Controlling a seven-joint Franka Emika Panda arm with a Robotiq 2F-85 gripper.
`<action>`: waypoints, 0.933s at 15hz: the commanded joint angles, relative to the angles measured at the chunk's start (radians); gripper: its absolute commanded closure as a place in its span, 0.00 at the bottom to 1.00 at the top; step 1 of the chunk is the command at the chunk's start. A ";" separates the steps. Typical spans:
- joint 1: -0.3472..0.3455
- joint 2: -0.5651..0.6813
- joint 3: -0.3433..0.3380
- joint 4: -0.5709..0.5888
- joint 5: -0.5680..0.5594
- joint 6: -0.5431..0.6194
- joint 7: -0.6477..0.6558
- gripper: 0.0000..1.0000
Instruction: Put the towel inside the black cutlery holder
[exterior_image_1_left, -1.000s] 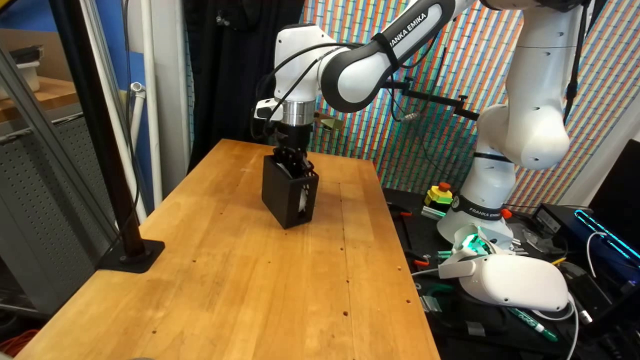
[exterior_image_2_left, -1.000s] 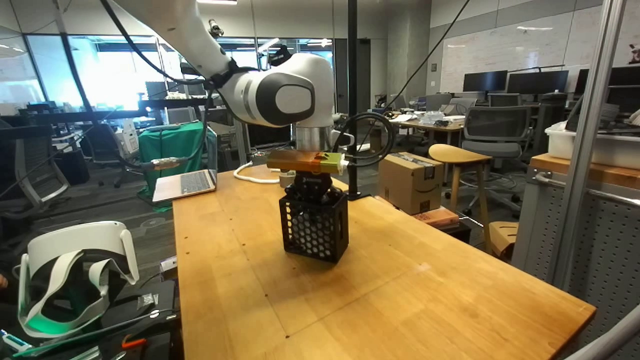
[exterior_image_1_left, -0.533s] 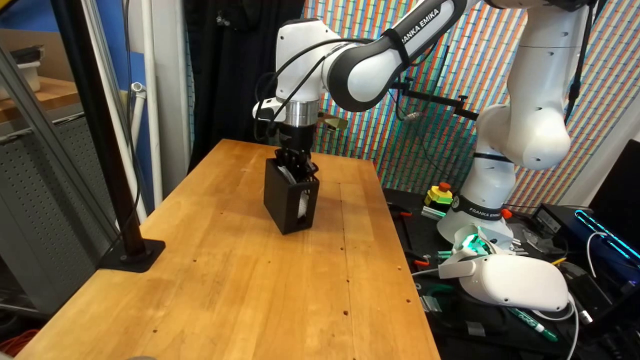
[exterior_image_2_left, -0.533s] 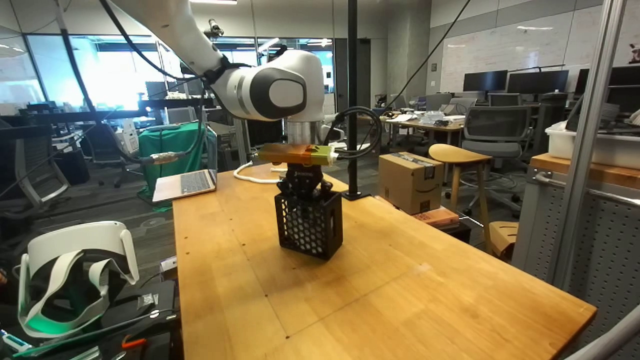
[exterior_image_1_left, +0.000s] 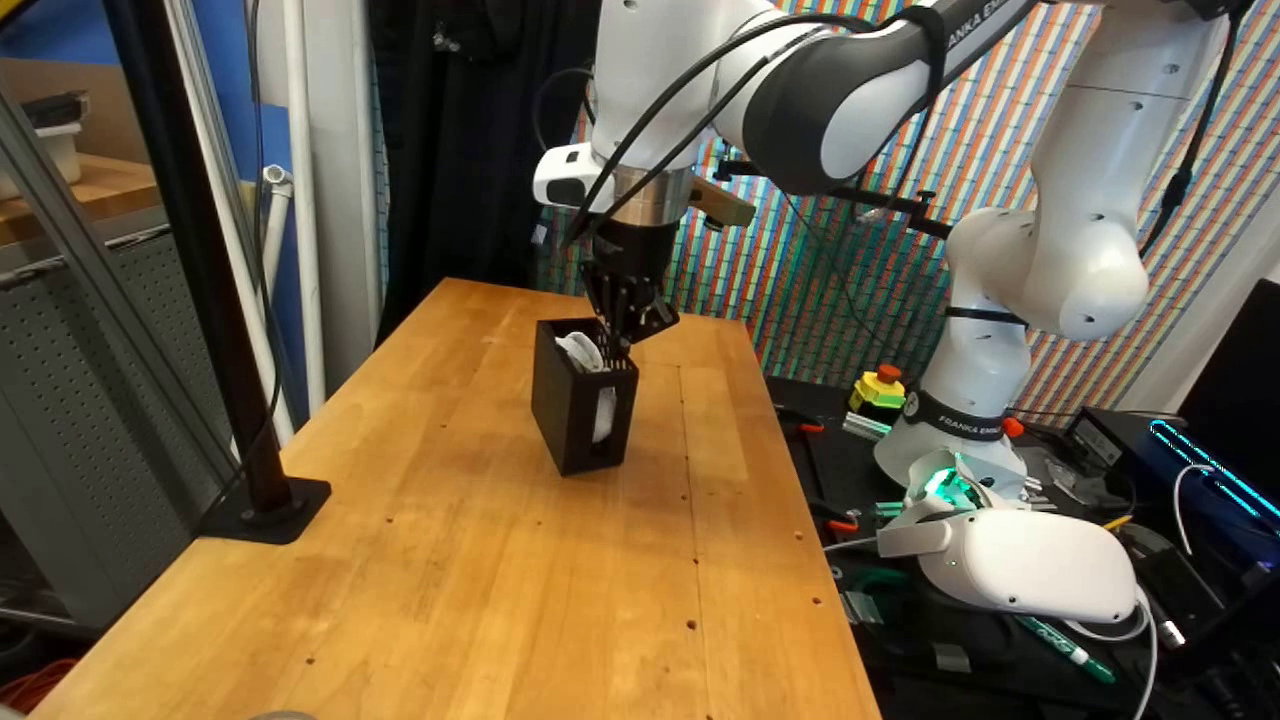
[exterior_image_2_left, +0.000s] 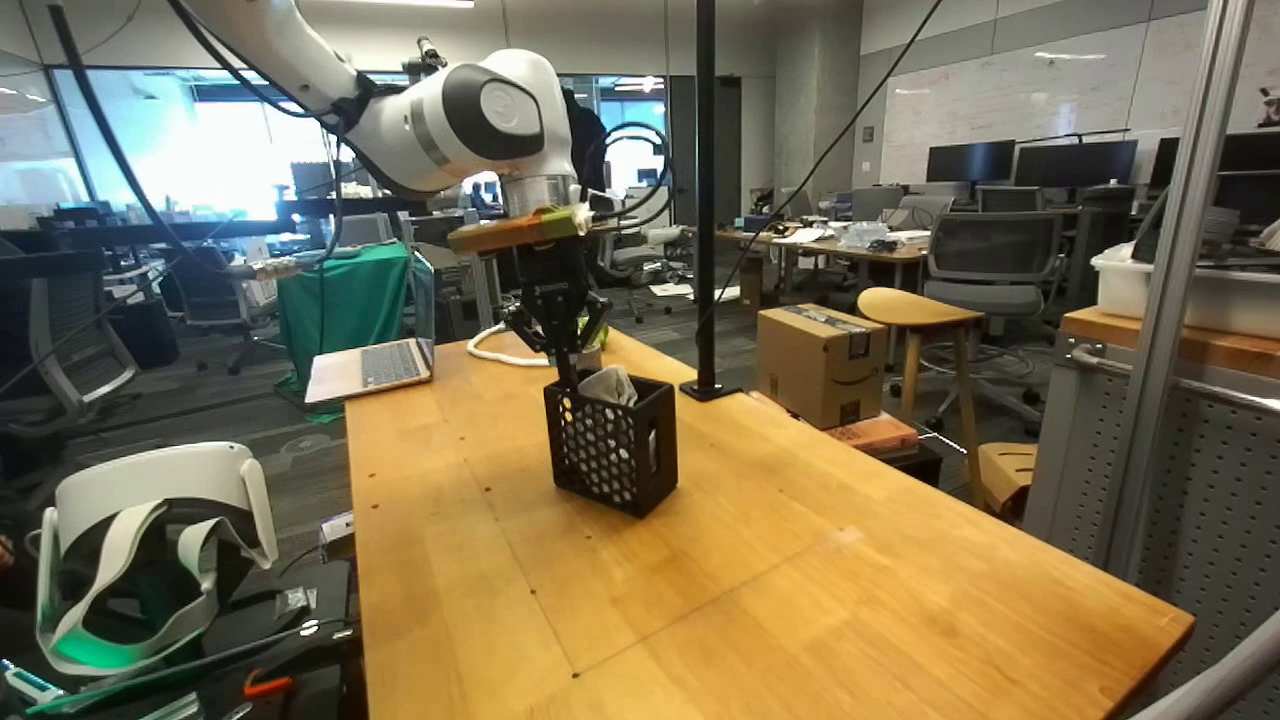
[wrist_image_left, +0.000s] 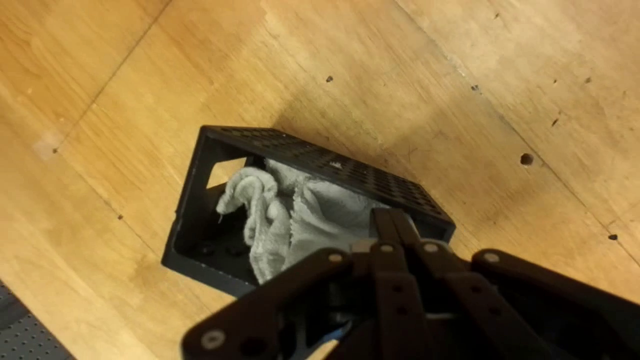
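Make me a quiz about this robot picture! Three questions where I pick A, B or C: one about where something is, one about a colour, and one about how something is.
1. Where is the towel?
A) On the stool
B) Inside the holder
C) On the floor

2. What colour is the holder?
A) Black
B) Pink
C) Yellow

3. How is the laptop?
A) Shut
B) Upside down
C) Open

Right letters:
1: B, the wrist view shows it bunched inside.
2: A, its sides look black in all three views.
3: C, its keyboard shows and its screen is raised.
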 joint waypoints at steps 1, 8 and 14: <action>0.019 -0.050 0.013 0.017 -0.069 -0.069 0.078 0.95; 0.018 -0.044 0.017 0.053 -0.186 -0.026 0.118 0.95; 0.006 0.017 0.000 0.093 -0.191 0.055 0.096 0.95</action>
